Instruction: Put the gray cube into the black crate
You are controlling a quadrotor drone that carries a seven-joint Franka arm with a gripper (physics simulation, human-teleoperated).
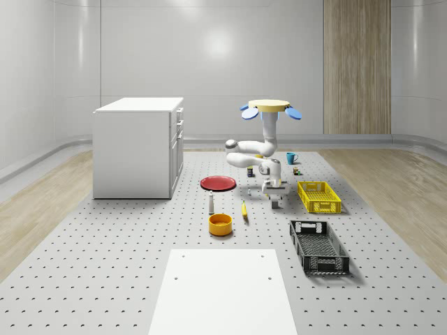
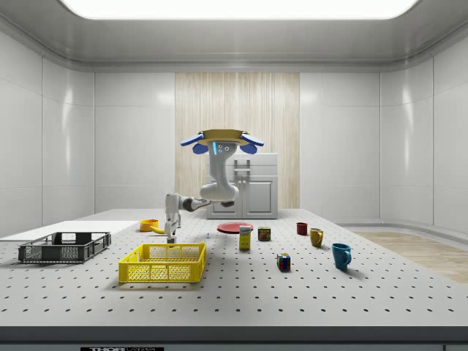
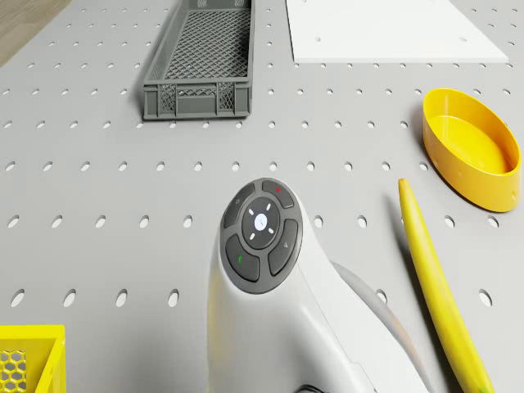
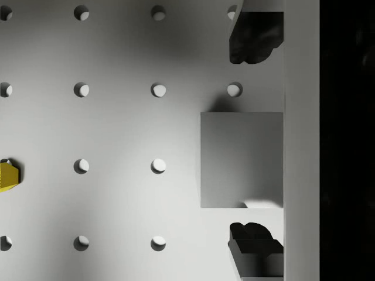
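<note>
- The hand (image 4: 256, 146) hangs low over the bench (image 1: 126, 265) between the yellow crate (image 1: 319, 196) and the banana (image 1: 244, 210), its two dark fingers (image 4: 255, 38) standing apart on either side of the gray cube (image 4: 241, 159).
- In the wrist view the gray cube sits flat on the bench, between the pads but with bare gaps on both sides, so it is not yet gripped.
- To do this step well, I judge the hand should be low enough for the pads to meet the cube's side faces squarely, then close evenly so the cube does not twist or skid.
- The drone (image 1: 271, 108) hovers above the bench, behind the hand, with the arm reaching down and forward.
- The black crate (image 1: 318, 246) lies nearer the whole-scene camera, well apart from the hand; its mesh floor looks empty.
- The yellow crate, just beside the hand, also looks empty.
- The orange bowl (image 1: 220, 223), beyond the banana, holds nothing that I can see.
</note>
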